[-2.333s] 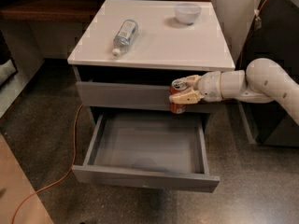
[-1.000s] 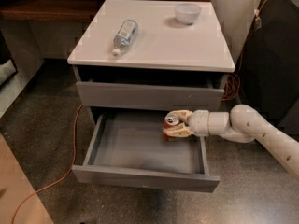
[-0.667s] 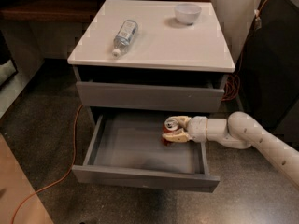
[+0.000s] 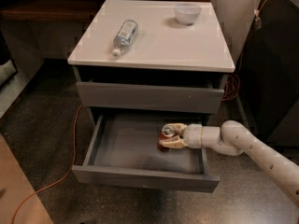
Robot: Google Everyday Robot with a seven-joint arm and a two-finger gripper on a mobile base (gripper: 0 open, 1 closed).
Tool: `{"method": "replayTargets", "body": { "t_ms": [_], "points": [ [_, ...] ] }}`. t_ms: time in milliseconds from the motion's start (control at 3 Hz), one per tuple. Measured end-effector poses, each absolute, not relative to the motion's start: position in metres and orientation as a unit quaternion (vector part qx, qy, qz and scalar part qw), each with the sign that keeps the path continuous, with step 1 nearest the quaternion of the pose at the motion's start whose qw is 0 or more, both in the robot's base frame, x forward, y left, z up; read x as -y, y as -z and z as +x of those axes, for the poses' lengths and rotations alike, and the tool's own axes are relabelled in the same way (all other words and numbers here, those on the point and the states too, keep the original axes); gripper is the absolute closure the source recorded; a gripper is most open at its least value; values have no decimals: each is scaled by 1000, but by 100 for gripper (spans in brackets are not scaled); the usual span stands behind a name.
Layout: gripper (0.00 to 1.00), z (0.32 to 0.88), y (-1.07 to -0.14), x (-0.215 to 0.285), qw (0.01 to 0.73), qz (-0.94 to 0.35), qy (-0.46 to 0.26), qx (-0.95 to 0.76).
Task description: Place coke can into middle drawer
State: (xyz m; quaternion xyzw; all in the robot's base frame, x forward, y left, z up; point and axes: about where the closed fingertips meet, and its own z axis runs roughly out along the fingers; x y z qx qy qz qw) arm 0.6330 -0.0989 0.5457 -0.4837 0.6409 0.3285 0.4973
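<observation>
**Can Down in the Drawer**

The gripper squeezed tight around the coke can, low inside the open middle drawer, toward its right side. Maybe touching the drawer floor, hard to tell. White arm reaching in from the right. Up on the white worktop: water bottle lying by the left edge, small bowl near the back right corner.

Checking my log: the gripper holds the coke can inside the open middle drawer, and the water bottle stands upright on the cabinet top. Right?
No: the camera view shows the water bottle lying on its side on the cabinet top. The gripper does hold the coke can in the open middle drawer.
</observation>
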Motion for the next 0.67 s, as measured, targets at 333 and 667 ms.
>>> {"method": "replayTargets", "body": {
  "t_ms": [333, 667],
  "points": [
    [100, 642, -535, 82, 508, -482, -332, -632],
    [100, 654, -518, 65, 515, -483, -335, -624]
  ]
}}
